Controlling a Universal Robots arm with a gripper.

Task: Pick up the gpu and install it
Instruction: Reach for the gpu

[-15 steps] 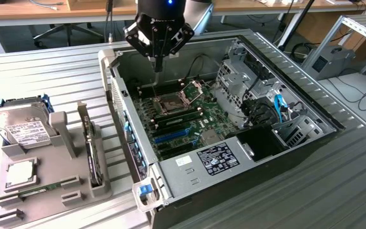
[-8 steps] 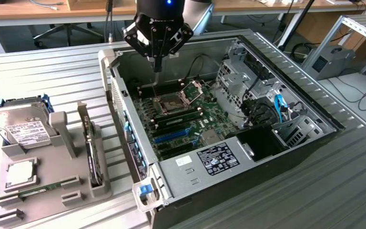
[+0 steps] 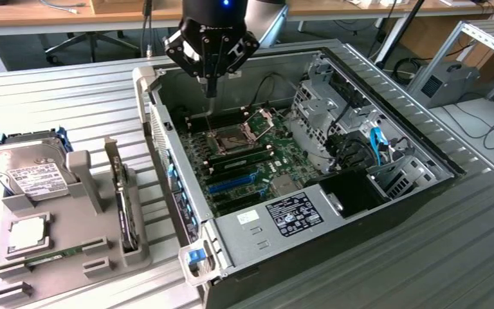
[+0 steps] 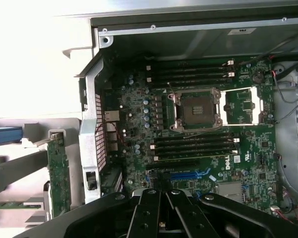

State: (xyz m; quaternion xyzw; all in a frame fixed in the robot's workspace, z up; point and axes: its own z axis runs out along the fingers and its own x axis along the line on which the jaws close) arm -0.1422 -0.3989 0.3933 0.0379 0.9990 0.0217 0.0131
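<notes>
The gpu (image 3: 125, 215) stands on its edge in a slot of the grey holder (image 3: 80, 241), at the exterior view's left beside the open computer case (image 3: 384, 109). In the wrist view the gpu (image 4: 56, 173) shows as a green board on edge outside the case wall. My gripper (image 3: 211, 90) hangs above the motherboard (image 3: 256, 164), well away from the gpu. Its fingers are shut and nothing is between them. In the wrist view my gripper (image 4: 161, 198) hovers over the blue expansion slot (image 4: 188, 174).
The holder also carries a silver hard drive (image 3: 28, 170), a square processor (image 3: 28, 235) and a narrow RAM stick (image 3: 54, 257). Inside the case are the open CPU socket (image 3: 229, 138), drive cages (image 3: 324, 109) and cables. Everything rests on a ribbed metal table (image 3: 453, 257).
</notes>
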